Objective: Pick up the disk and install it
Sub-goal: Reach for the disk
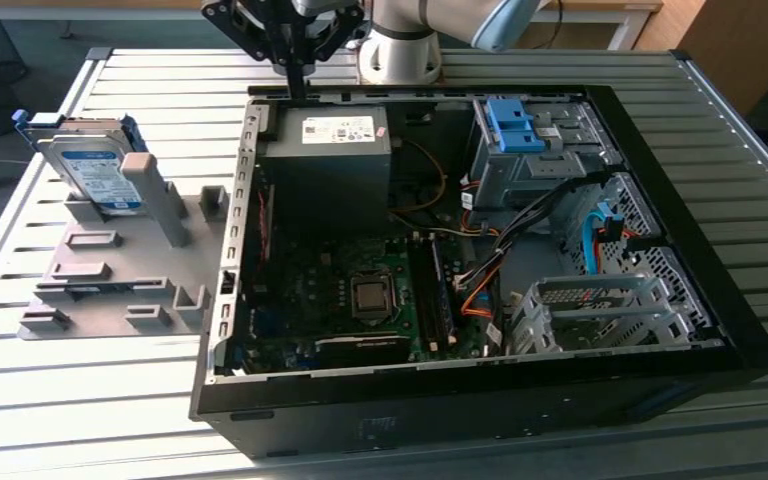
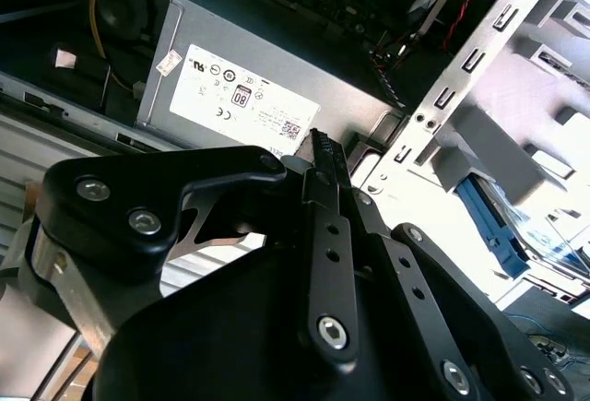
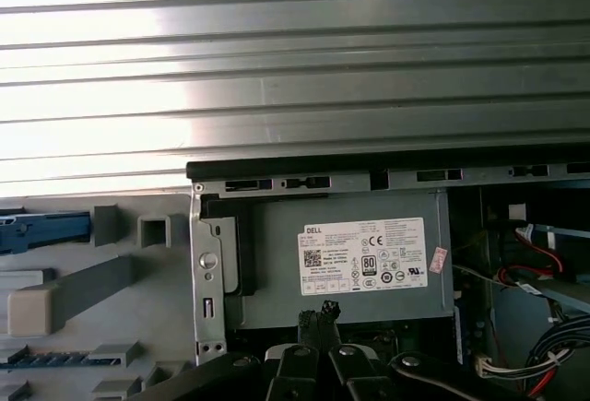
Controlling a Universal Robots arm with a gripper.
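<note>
We record: gripper (image 1: 299,90), fingers pressed together, empty, over the far edge of the power supply (image 1: 324,165) inside the open computer case (image 1: 491,410). Disk (image 1: 91,165): upright in the grey holder (image 1: 117,290), at the exterior view's left of the case, well apart from the gripper.

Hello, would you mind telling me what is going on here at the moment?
A robot arm's gripper, shut and empty, hangs over the grey power-supply box inside an open computer case. The disk stands upright in a grey holder on the exterior view's left, not yet picked up.
</note>
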